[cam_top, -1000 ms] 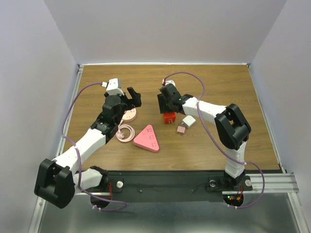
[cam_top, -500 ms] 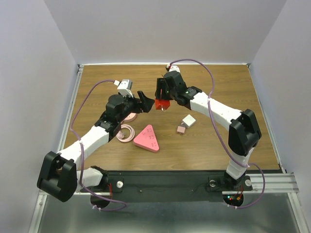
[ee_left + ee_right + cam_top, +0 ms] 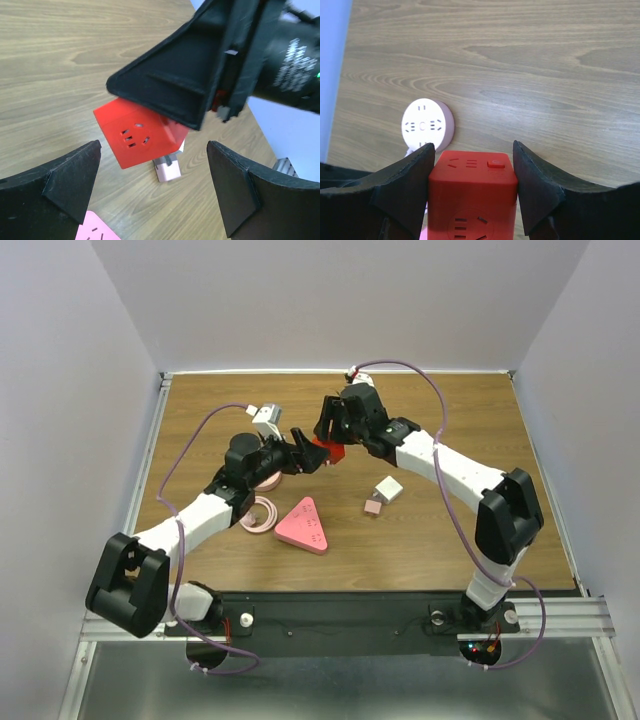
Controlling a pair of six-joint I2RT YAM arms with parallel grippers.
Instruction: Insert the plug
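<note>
My right gripper (image 3: 328,443) is shut on a red cube socket (image 3: 331,451) and holds it above the table. In the right wrist view the cube (image 3: 472,200) sits tight between both fingers, a socket face toward the camera. My left gripper (image 3: 306,453) is open and empty, just left of the cube. In the left wrist view the cube (image 3: 137,135) hangs ahead of its open jaws (image 3: 155,195). A small pink plug (image 3: 373,506) lies on the table, also seen in the left wrist view (image 3: 167,170). A white adapter (image 3: 388,488) lies beside it.
A pink triangular power strip (image 3: 303,525) lies in front of the left arm. A round pink socket (image 3: 266,478), also in the right wrist view (image 3: 426,123), sits under the left arm with a coiled pink cable (image 3: 258,514). Walls enclose the table.
My right gripper lifted the red cube off the table and carried it back and left. My left gripper swung right toward the cube, staying open.
</note>
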